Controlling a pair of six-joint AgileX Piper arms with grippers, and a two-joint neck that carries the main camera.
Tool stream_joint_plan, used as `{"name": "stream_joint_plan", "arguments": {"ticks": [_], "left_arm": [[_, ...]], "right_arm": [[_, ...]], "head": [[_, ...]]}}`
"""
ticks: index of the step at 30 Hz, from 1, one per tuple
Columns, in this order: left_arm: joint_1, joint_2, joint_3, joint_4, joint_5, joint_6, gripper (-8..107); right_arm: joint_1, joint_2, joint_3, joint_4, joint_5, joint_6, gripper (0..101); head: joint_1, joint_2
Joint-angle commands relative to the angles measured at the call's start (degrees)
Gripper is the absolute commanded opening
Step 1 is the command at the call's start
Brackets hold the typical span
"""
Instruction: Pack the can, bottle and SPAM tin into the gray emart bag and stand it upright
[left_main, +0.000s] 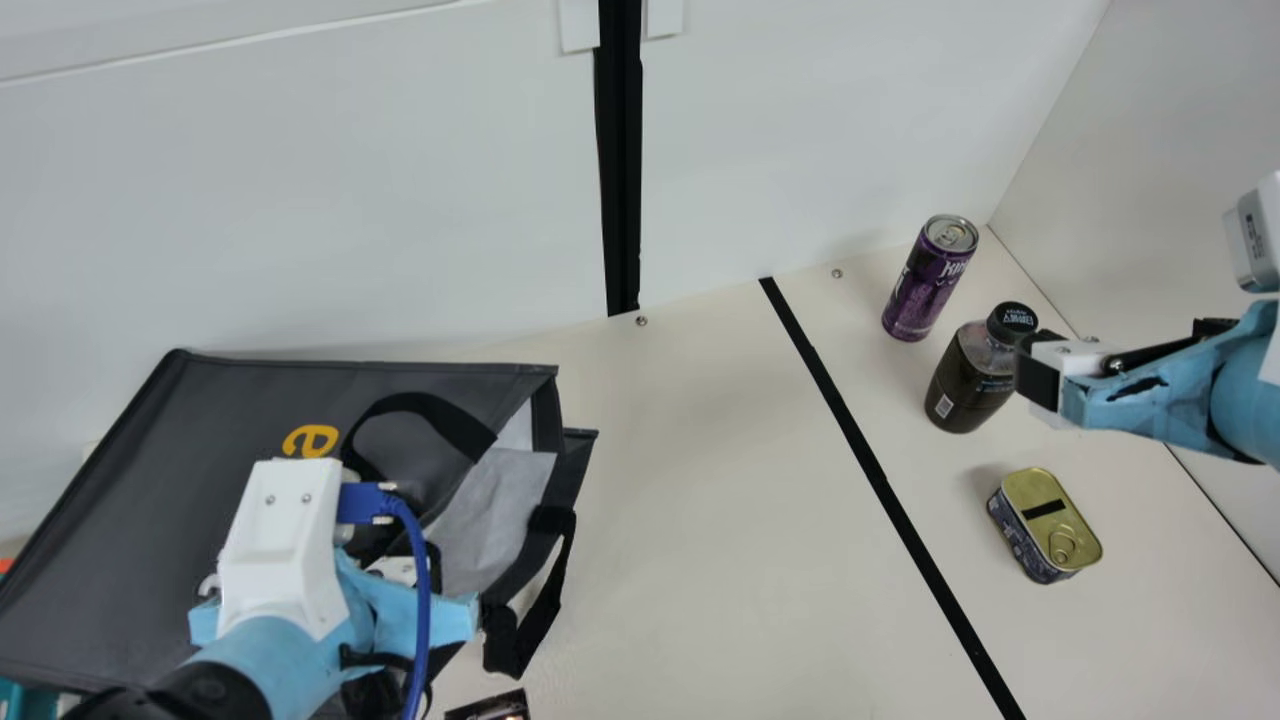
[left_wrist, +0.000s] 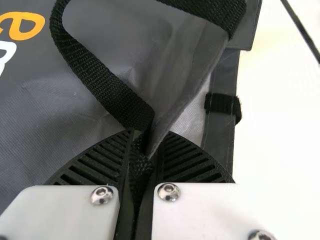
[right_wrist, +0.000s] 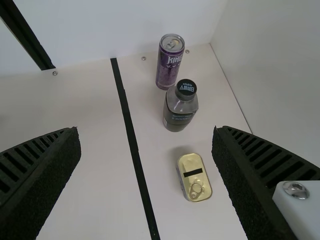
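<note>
In the main view my left gripper (left_main: 285, 540) is over the gray emart bag (left_main: 130, 520), which lies flat with its mouth facing right. The left wrist view has my left gripper (left_wrist: 145, 150) shut on the bag's upper edge and a black strap (left_wrist: 95, 82). My right gripper (left_main: 1035, 375) is in front of the bottle (left_main: 965, 385), hiding a bit of it; in its wrist view my right gripper (right_wrist: 145, 155) stands open with nothing between its fingers. The purple can (left_main: 925, 285) stands behind the bottle. The SPAM tin (left_main: 1045, 525) lies nearer the front.
A black tape line (left_main: 880, 480) runs across the table between the bag and the three items. White walls (left_main: 300, 200) rise behind and at the right. A small dark object (left_main: 490, 707) lies at the front, beside the bag.
</note>
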Motion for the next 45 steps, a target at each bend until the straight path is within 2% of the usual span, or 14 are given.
{"name": "stream_joint_plan", "arguments": {"ticks": [1,12,27,35,45], "left_arm": [[0.9,0.2,0.1,-3.1,-0.8,1.9,-8],[5.1,0.8,0.0,-16.3,-3.4,12.0,-8],[9.4,0.2,1.1,-31.3,-3.9,23.9,-8],[10.5,-0.4,2.0,-34.7,-4.1,27.0,-8],[11.1,-1.2,2.4,-34.0,-4.7,26.6,-8]], "right_arm": [[0.0,0.0,0.0,0.0,0.0,0.0,95],[0.0,0.0,0.0,0.0,0.0,0.0,95],[0.0,0.0,0.0,0.0,0.0,0.0,95],[0.0,0.0,0.0,0.0,0.0,0.0,95],[0.0,0.0,0.0,0.0,0.0,0.0,95]], "head": [[-1.3,-0.1],[-1.3,-0.1],[-1.3,-0.1],[-1.3,-0.1],[-1.3,-0.1]]}}
